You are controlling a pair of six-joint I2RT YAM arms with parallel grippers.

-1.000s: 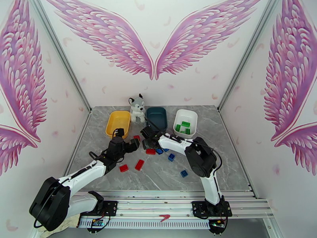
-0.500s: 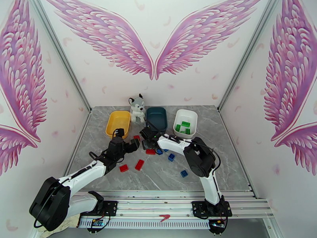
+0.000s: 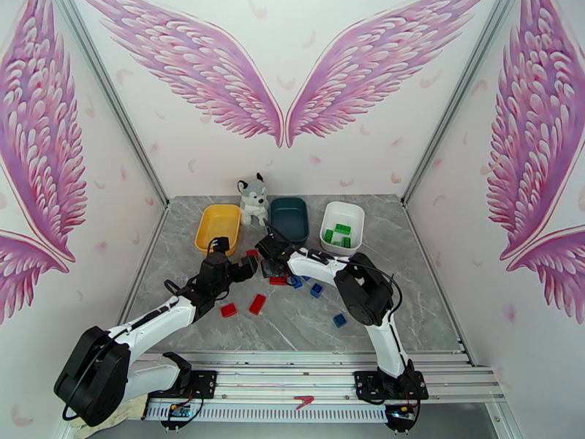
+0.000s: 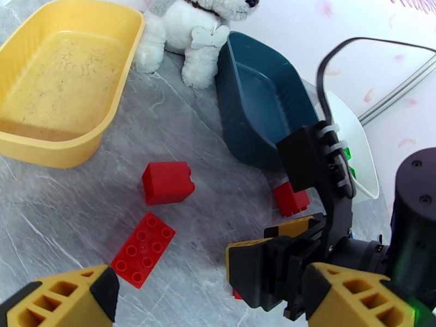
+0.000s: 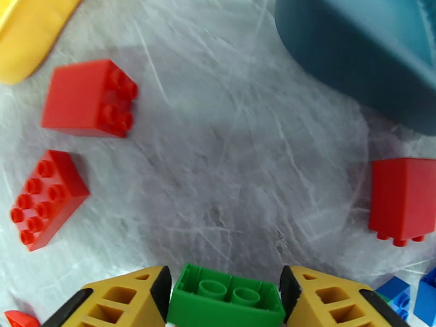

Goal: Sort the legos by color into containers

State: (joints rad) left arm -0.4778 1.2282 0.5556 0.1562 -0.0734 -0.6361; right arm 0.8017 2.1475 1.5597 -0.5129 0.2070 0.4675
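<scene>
My right gripper [image 5: 226, 301] is shut on a green lego [image 5: 226, 294], low over the table just in front of the dark teal tray [image 5: 370, 55]. In the top view that gripper [image 3: 269, 266] sits close beside my left gripper [image 3: 247, 266]. The left gripper [image 4: 207, 306] is open with nothing between its fingers. Red legos [image 5: 90, 99] [image 5: 46, 197] [image 5: 403, 200] lie around the right gripper. The yellow tray [image 3: 217, 227] and the teal tray [image 3: 289, 214] hold nothing. The white tray [image 3: 344, 206] holds several green legos [image 3: 338, 234].
A husky plush [image 3: 253, 199] stands between the yellow and teal trays. More red legos [image 3: 229, 309] [image 3: 257, 304] lie near the left arm, and blue legos [image 3: 316, 290] [image 3: 340, 320] lie under the right arm. The right arm's wrist [image 4: 321, 175] is directly in front of my left fingers.
The right arm has edged a little to the left and farther back with its gripper. The left arm has not moved.
</scene>
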